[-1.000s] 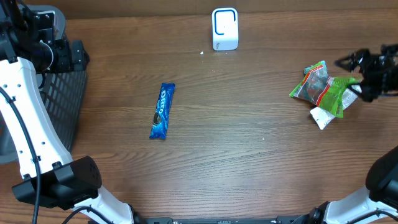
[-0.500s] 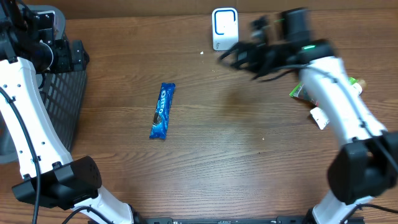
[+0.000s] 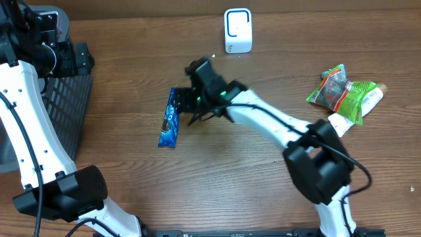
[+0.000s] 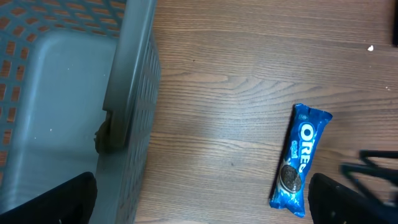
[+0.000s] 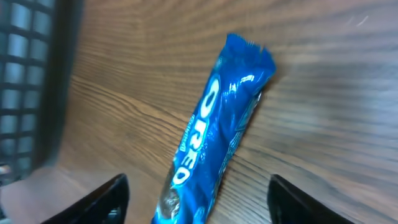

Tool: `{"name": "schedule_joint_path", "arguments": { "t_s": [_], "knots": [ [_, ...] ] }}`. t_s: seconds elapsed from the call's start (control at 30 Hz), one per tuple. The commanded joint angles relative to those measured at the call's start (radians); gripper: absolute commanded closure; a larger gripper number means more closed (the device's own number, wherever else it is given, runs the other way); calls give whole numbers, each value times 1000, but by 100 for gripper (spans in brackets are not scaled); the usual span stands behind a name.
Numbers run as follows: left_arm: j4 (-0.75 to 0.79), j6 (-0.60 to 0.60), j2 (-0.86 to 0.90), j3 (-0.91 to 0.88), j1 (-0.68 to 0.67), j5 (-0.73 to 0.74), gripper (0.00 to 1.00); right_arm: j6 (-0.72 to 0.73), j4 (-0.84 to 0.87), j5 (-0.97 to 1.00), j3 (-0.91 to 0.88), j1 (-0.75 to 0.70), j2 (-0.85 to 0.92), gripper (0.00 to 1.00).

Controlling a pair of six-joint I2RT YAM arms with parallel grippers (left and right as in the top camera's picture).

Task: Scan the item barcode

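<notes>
Two fingers of the right end effector (image 5: 198, 193) stood spread on both sides of the Oreo pack (image 5: 214, 130), which lay flat on the bench (image 3: 230, 171), well apart from the white scanner (image 3: 237, 29). For a good grip, it should come down centred across the narrow width and close gently.

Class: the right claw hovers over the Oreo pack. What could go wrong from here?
The Oreo pack lies flat and slanted under the open right claw, so closing might nudge it away rather than grip. Its logo faces up, no barcode showing, so the scanner may miss it unless turned.
</notes>
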Motion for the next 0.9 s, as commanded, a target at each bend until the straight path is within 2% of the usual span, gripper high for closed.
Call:
{"name": "schedule_joint_path", "arguments": {
  "t_s": [0.0, 0.07, 0.37, 0.53, 0.63, 0.7, 0.87],
  "knots": [
    [0, 21, -19, 2, -6, 10, 0, 50, 37, 58, 6, 27, 40, 33],
    [0, 21, -19, 2, -7, 10, 0, 57, 61, 50, 6, 40, 55, 40],
    [0, 21, -19, 2, -7, 10, 0, 84, 83, 36, 6, 60, 145, 58],
    [0, 21, -19, 2, -7, 10, 0, 83, 62, 29, 6, 59, 151, 73],
    [0, 21, -19, 2, -7, 10, 0, 84, 41, 28, 7, 54, 151, 89],
    [0, 21, -19, 2, -7, 10, 0, 83, 21, 26, 9, 46, 148, 95],
    [0, 21, -19, 2, -7, 10, 1, 35, -37, 2, 13, 14, 107, 96]
  ]
}}
